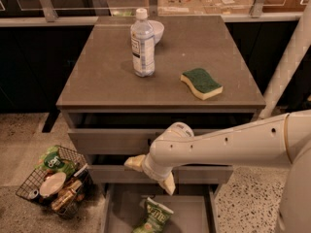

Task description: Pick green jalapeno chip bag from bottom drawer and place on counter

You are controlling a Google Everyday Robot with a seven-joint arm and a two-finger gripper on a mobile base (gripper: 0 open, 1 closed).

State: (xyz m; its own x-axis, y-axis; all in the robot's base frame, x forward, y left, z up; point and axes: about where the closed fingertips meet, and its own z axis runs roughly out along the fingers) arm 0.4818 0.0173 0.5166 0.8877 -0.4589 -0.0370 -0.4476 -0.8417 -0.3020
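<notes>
Lying in the pulled-out drawer [194, 211] lowest beneath the counter [102, 76], the chip bag [154, 217] sits left of centre on the tray floor, crumpled, nothing touching it. Gripper [151, 173] hangs below the counter's front edge, in front of the middle drawer and just above the bag; claw spread, empty, one finger pointing left and one down. Wire basket [29, 188] of assorted items on the floor, left of the counter. On the counter: sponge [201, 83] front right, bottle [143, 45] upright centre-left, bowl [157, 30] behind it near the back edge.
</notes>
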